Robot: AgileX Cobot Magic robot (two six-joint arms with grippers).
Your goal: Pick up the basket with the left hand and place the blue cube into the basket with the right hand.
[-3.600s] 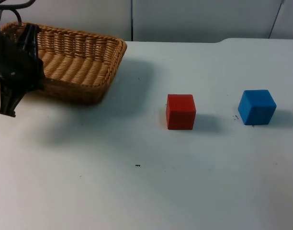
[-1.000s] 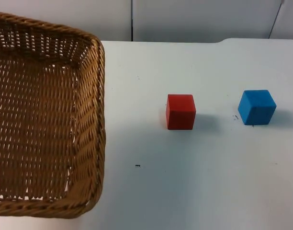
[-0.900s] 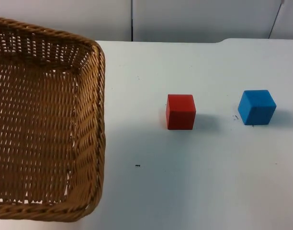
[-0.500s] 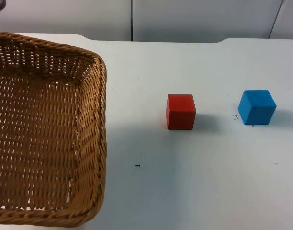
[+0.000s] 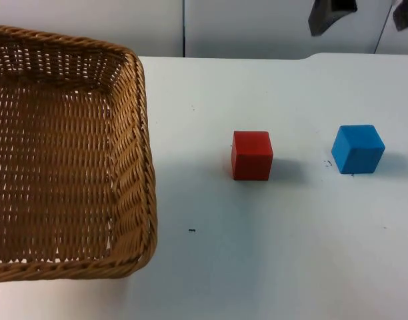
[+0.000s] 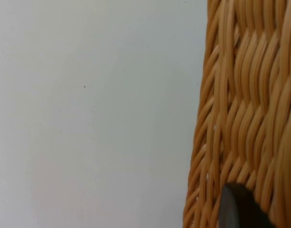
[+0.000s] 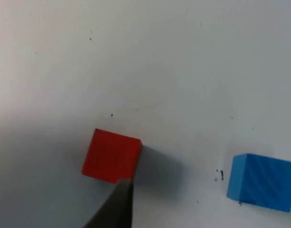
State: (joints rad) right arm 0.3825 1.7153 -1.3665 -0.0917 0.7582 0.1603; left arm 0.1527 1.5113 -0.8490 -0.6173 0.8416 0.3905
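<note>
The woven wicker basket (image 5: 64, 153) hangs lifted at the left of the top view, tilted toward the camera. A black fingertip (image 6: 238, 211) of my left gripper lies against the basket's woven wall (image 6: 245, 104), holding it up. The blue cube (image 5: 357, 149) rests on the table at the right, also seen as the blue cube (image 7: 262, 181). My right gripper (image 5: 367, 12) hovers open at the back right, well above and behind the blue cube, with nothing between its fingers. Both right fingertips show well behind the red cube.
A red cube (image 5: 251, 155) sits on the white table (image 5: 257, 253) between basket and blue cube; the red cube (image 7: 112, 156) is left of the blue one. The grey partition wall (image 5: 251, 27) closes the back.
The basket, on the table with the left gripper at its rim 3.6 s ago, now hangs lifted near the camera. In the last half second the right gripper's fingers came into view at the back right.
</note>
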